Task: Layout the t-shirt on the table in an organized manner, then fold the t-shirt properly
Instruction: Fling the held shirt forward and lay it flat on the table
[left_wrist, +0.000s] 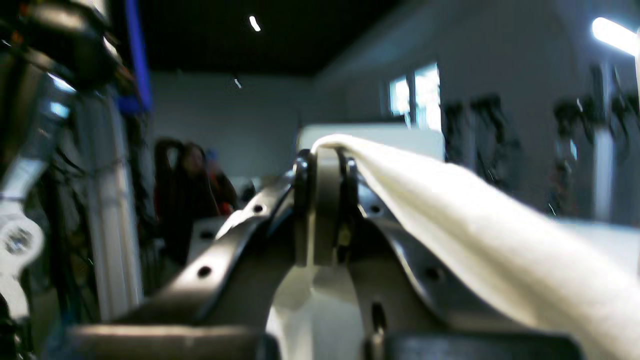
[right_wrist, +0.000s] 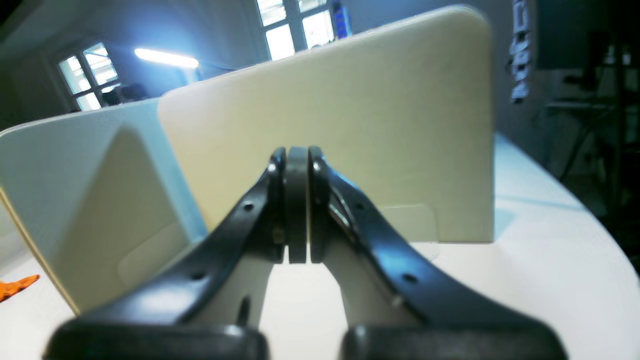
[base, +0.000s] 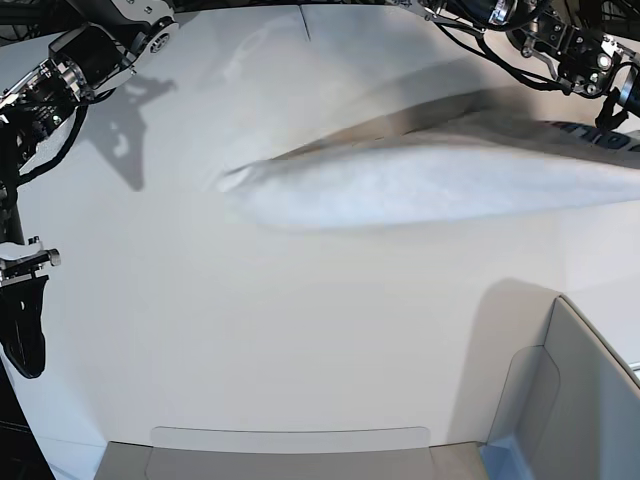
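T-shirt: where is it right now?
The t-shirt hangs stretched across the far half of the table in the base view, pulled toward that view's right, one edge pinched in the left gripper.

The t-shirt (base: 440, 185) is soft matt white cloth with a fine woven grain, blurred at centre frame. The surface (base: 250, 340) looks smooth, plain white, faintly sheened. The left gripper (left_wrist: 325, 165) and right gripper (right_wrist: 297, 165) have glossy black jaws, seemingly hard plastic, with dull pads
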